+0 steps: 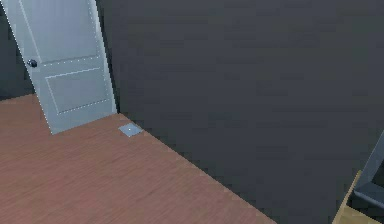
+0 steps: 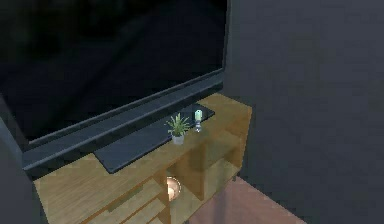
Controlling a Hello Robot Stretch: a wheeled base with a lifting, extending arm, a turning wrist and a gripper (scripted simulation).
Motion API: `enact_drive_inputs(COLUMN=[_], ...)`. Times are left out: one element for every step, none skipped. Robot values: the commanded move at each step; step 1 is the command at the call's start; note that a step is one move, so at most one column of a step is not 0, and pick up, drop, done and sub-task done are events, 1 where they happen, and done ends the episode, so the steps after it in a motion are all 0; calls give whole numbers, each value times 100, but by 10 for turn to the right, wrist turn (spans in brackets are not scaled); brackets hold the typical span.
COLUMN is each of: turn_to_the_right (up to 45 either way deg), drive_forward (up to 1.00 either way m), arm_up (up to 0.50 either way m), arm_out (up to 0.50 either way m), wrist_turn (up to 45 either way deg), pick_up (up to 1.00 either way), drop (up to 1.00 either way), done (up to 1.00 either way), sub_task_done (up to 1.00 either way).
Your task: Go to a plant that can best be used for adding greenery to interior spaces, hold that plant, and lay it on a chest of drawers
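- Plant (image 2: pixel 178 127): small, green, potted, standing upright on the wooden stand (image 2: pixel 230 120), before the television (image 2: pixel 100 60) and just beside a small pale object (image 2: pixel 198 117).
- Bearing: a little left of the arm side view's middle. I judge a slight base shift would line up my reach.
- My gripper: I cannot tell how the fingers stand.

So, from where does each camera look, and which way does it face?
Forward view: on the robot, looking ahead and down at a pale door, a dark wall and wooden floor; nothing of the robot's body.
Arm side view: fixed on the body, looking out to the arm's side at a television on a wooden stand with a plant; nothing of the robot's body.
Shared: the wooden corner at the forward view's right edge is probably that stand.
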Motion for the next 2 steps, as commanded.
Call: enact_drive_inputs(turn_to_the_right=[0, 0], drive_forward=[0, 0], arm_up=[50, 34], arm_out=[0, 0], wrist_turn=[0, 0], pick_up=[0, 0], drop=[0, 0], done=[0, 0], sub_task_done=[0, 0])
